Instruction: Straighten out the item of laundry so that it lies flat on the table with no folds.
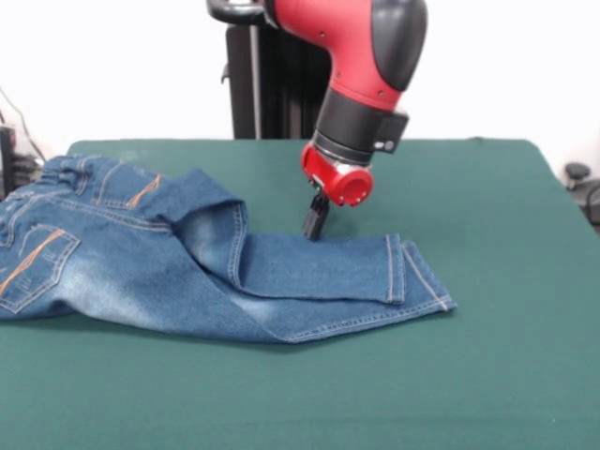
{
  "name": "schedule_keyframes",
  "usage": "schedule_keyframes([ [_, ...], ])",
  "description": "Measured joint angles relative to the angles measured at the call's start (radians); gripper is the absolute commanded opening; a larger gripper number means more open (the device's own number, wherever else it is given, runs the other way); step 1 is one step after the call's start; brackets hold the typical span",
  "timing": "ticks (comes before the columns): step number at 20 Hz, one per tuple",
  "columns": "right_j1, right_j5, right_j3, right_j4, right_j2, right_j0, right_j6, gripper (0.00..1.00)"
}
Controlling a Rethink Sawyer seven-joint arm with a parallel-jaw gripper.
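The item of laundry, a small pair of blue denim jeans point(187, 272), lies across the left and middle of the dark green table point(487, 356). Its waistband and orange-stitched pockets are at the left edge of the picture. Both legs run to the right, one lying over the other, with hems near the table's middle. A fold of cloth bunches up where the legs meet. My gripper point(315, 223) hangs from the red arm, its dark tip down at the far edge of the upper leg. Whether it touches or holds the cloth does not show.
The arm's black column point(258, 84) stands behind the table's far edge. Bare green felt stretches to the right of the hems and along the near edge. Dark objects sit just off the table at the far left point(9, 155) and far right point(581, 183).
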Motion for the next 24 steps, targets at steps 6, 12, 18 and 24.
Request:
schedule_keyframes([
  [6,-0.002,0.000,-0.004,0.000,0.000,0.010,0.000,0.00],
  [12,-0.006,0.000,-0.010,0.000,-0.001,0.010,0.000,1.00],
  [18,-0.006,0.000,-0.016,0.000,-0.002,0.010,0.000,1.00],
  [24,-0.006,0.000,-0.027,0.000,-0.002,0.004,0.000,1.00],
])
